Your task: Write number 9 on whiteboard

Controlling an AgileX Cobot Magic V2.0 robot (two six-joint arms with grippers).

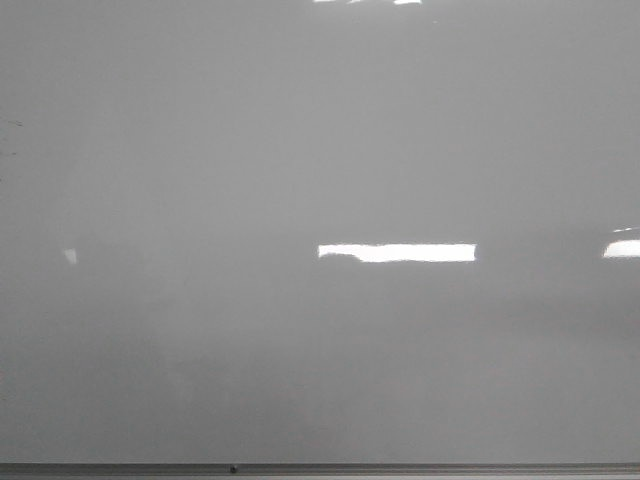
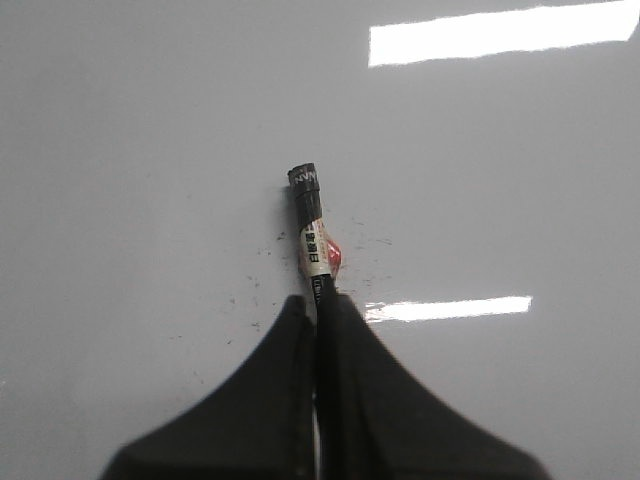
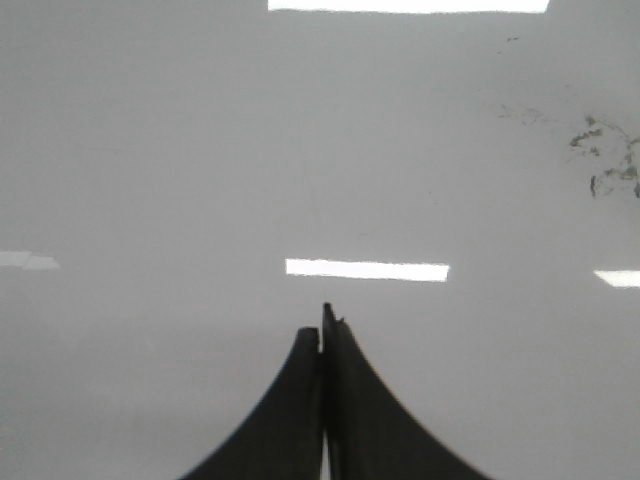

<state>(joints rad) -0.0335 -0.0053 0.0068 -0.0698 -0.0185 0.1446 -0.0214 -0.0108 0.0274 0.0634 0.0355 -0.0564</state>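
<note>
While smudged, whiteboard [image 3: 200, 150] bare.

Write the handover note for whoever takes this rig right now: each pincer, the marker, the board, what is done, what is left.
Left pincer: shut on the black marker, which points out ahead of it over the whiteboard. Whether the tip touches the board cannot be told.
Right pincer: shut, holding nothing.
Whiteboard: fills the front view, with only light reflections and faint old smudges showing in the right wrist view.
Done: marker is in hand. No digit is visible in any view.
Left: write the whole number 9 with the left arm.
</note>
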